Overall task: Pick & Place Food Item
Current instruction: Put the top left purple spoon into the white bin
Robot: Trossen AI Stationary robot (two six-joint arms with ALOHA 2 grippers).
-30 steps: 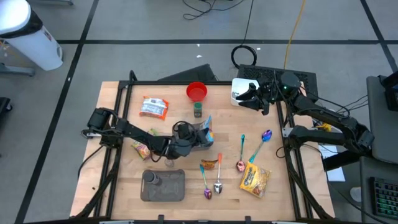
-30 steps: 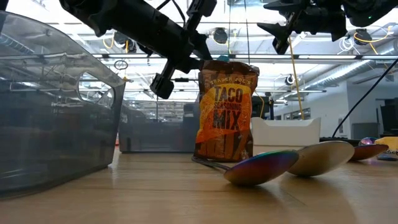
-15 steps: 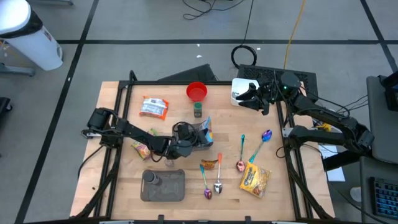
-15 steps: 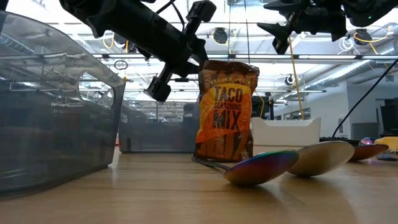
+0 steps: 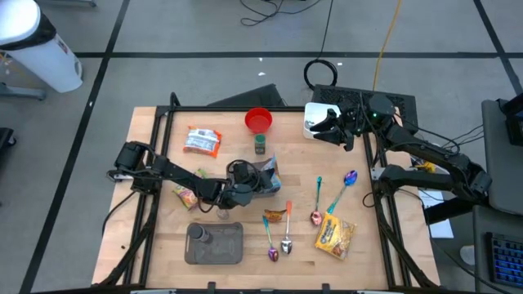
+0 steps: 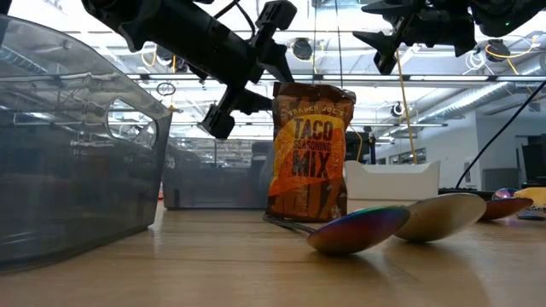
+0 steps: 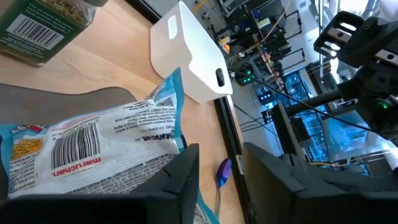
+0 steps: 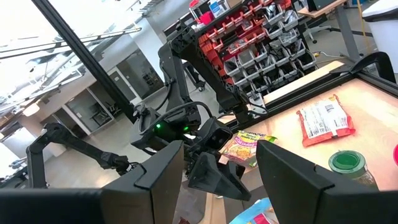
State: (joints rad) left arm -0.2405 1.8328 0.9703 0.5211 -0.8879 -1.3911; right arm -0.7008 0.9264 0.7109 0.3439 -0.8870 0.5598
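Observation:
A blue-and-white ramen packet (image 5: 270,169) lies near the table's middle. In the left wrist view it (image 7: 99,146) stands tilted in a grey bin with its barcode facing my left gripper and one corner raised. My left gripper (image 5: 261,183) is open right beside it. The packet is outside the gap between the fingers, next to one finger (image 7: 185,180). The gripper also shows in the low view (image 6: 247,68). My right gripper (image 5: 328,127) is open and empty, up over the white bin (image 5: 314,119) at the far right. My left gripper has one finger (image 7: 185,180) next to the ramen packet's near edge (image 7: 155,165). I cannot tell whether it touches the packet. The packet is not between the fingers.
An orange taco seasoning packet (image 5: 276,216) stands near several spoons (image 5: 288,237) and a yellow snack bag (image 5: 336,235) at the near right. A grey tray (image 5: 215,243) is at the near left. A red bowl (image 5: 258,120), a green jar (image 5: 260,144) and two more packets (image 5: 203,140) are farther back.
In the low view my left gripper's fingers have spread a little wider. The arm has stayed in place beside the ramen packet.

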